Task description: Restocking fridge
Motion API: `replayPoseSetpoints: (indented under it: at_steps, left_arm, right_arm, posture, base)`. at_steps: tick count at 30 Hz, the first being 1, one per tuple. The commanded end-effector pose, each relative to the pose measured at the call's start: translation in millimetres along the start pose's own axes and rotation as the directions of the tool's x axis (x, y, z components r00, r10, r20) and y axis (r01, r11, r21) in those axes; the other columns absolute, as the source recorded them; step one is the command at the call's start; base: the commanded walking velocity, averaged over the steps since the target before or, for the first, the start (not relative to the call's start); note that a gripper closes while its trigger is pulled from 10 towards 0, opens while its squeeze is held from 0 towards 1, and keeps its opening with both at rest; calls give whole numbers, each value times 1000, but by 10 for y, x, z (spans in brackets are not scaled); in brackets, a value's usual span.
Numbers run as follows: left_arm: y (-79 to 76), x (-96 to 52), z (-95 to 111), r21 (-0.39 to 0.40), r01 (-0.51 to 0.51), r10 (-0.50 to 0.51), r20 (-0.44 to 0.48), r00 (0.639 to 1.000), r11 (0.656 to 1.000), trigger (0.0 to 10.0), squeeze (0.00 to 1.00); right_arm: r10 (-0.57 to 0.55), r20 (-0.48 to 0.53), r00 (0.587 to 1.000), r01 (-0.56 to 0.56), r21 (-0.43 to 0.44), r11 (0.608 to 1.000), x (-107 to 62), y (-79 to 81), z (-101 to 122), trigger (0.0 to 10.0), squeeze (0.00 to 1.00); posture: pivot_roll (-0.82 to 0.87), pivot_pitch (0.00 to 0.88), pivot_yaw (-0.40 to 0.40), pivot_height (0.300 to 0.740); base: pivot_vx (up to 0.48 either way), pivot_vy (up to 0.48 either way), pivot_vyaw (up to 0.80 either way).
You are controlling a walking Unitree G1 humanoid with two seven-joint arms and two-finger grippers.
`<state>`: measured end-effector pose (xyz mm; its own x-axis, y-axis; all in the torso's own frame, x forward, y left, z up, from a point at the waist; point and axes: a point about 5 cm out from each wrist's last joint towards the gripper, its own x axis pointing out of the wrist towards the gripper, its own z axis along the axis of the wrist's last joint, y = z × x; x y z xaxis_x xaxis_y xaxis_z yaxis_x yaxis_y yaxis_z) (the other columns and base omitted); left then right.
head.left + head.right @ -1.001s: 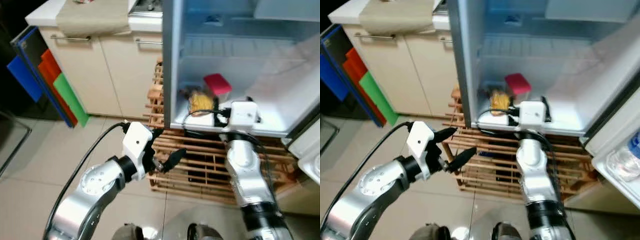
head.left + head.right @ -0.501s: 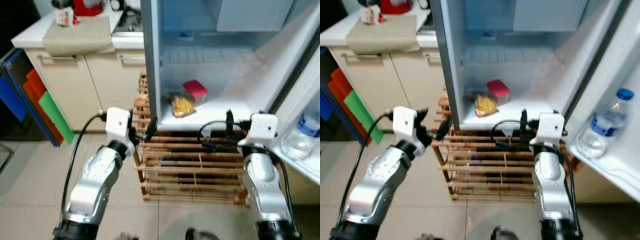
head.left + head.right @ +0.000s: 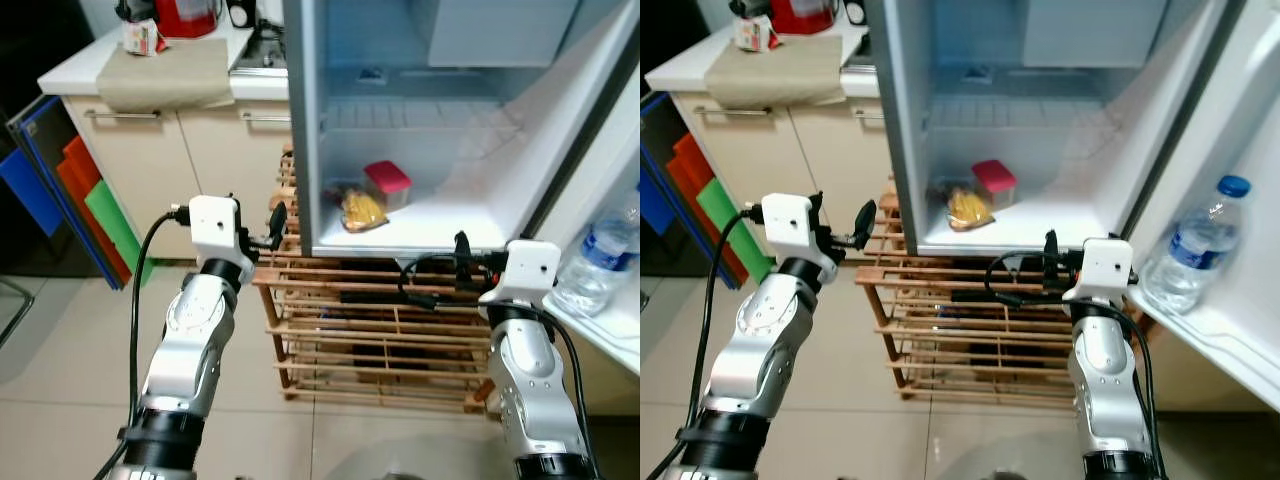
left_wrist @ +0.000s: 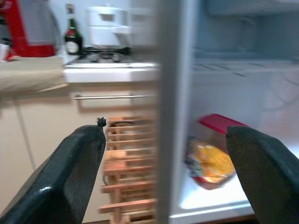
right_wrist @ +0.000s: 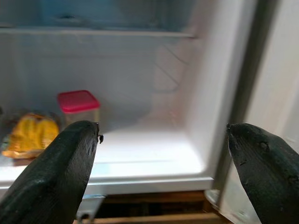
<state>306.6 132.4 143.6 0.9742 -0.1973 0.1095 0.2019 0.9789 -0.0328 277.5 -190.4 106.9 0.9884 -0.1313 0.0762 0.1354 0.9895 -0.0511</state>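
Note:
The fridge (image 3: 310,150) stands open. On its lower shelf lie a yellow food bag (image 3: 362,210) and a clear tub with a red lid (image 3: 387,183). A water bottle (image 3: 1195,262) stands in the door shelf on the right. My left gripper (image 3: 275,225) is open and empty, level with the fridge's left wall edge and just outside it. In the left wrist view the left fingers (image 4: 70,177) frame that wall and the bag (image 4: 209,162). My right gripper (image 3: 455,268) is open and empty, in front of the shelf's front lip. The right wrist view shows the tub (image 5: 78,106).
A wooden slatted rack (image 3: 380,330) sits on the floor under the fridge. Beige cabinets (image 3: 150,150) with a cloth (image 3: 165,75) and a red kettle (image 3: 190,15) on top are at the left. Coloured boards (image 3: 90,200) lean beside them. Tiled floor lies in front.
The view has pulled back and shifted. My right gripper has drawn out of the fridge to the shelf's front edge. My left arm has risen from the rack to the fridge wall.

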Motion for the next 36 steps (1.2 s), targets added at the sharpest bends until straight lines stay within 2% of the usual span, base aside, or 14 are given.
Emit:
replayPoseSetpoints:
  at_steps: [1,6,12,19,25,36]
  left_arm:
    - [1,16,27,19,21,-21,8,1000,1000,10000,0]
    - [7,-29,27,44,46,-47,14,999,998,10000,0]
    - [10,-35,106,81,63,-67,46,997,995,10000,0]
    - [29,20,179,60,67,-70,51,996,996,10000,0]
    - [61,17,216,95,76,-82,65,994,993,10000,0]
    - [8,84,248,80,103,-110,89,990,991,10000,0]
  right_arm:
    - [7,-11,1000,-7,-6,1000,0,36,-21,10000,0]
    - [21,-31,999,-21,-7,1000,-62,66,-65,10000,0]
    - [29,-27,999,-29,15,999,-51,106,-42,10000,0]
    - [62,-28,998,-61,34,998,-5,236,-30,10000,0]
    - [65,-30,997,-64,40,997,12,273,-24,10000,0]
    - [66,-36,997,-65,29,997,47,254,-32,10000,0]
  posture:
    - [-78,0,55,740]
    - [-77,0,58,740]
    - [-67,0,55,740]
    - [-56,0,58,740]
    - [-68,0,72,740]
    - [-104,0,94,740]
  base:
    - [0,0,0]
    - [0,0,0]
    - [0,0,0]
    - [-326,-329,0]
    - [-155,-234,0]
    - [0,0,0]
